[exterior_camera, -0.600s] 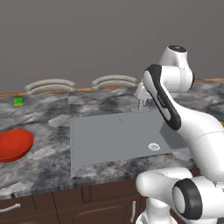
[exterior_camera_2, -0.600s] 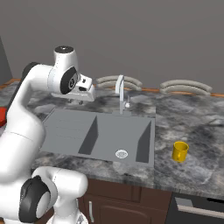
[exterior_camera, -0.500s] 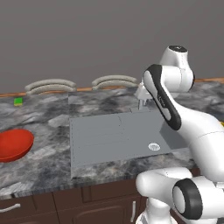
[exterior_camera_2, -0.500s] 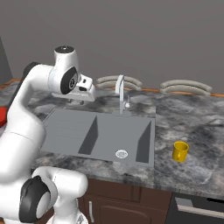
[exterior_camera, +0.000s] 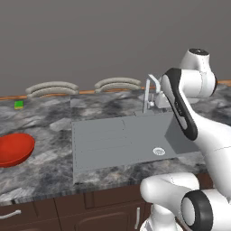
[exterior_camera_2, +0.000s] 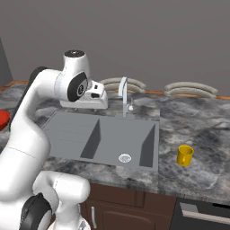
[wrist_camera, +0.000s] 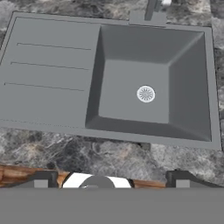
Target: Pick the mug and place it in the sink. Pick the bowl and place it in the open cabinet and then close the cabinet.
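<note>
Countertop [exterior_camera_2: 197, 117]: mug [exterior_camera_2: 184, 155] sits well right of the spread, empty jaws.

Arm [exterior_camera_2: 27, 130] as I see it from the base cameras: glossy white shell throughout, thick rounded links, bulbous at each joint. Dark grey-black discs cap the joint ends; one round cap on the top link [exterior_camera_2: 76, 87] carries a small pale mark at its centre. A black band runs along the side of the upper link [exterior_camera: 180, 106]. Hand block behind the pincer [wrist_camera: 111, 177] is white and boxy. The pincer's finger tips [wrist_camera: 41, 179] are small, dark and square, each with a lighter grey patch.
</note>
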### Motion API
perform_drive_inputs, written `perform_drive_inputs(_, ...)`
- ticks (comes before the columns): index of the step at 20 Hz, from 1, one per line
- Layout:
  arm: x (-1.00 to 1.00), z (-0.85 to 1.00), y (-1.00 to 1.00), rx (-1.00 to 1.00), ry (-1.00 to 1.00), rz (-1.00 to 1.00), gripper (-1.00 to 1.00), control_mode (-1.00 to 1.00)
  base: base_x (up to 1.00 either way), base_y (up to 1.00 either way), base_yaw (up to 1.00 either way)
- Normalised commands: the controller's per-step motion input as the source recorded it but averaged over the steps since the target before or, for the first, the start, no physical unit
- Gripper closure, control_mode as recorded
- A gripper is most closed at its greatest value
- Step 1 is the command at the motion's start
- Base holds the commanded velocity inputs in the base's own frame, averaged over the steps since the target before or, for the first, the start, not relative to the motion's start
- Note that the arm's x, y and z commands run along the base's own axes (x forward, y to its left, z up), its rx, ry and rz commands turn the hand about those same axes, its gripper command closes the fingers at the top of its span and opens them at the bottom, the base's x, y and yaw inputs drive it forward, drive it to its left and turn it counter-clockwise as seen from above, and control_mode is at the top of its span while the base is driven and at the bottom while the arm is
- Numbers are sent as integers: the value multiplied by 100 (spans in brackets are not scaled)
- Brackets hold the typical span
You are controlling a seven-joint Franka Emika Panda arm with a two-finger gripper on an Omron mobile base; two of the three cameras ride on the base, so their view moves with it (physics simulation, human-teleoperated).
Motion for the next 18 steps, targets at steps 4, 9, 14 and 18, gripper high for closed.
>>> perform_drive_inputs(4,-24,-17,-17,0,0,0,-100,-100,0,0,0)
perform_drive_inputs(9,-1,-52,-22,0,0,0,-100,-100,0,0,0)
perform_drive_inputs(14,0,-47,-36,0,0,0,-100,-100,0,0,0)
perform_drive_inputs(18,0,-31,-52,0,1,0,-100,-100,0,0,0)
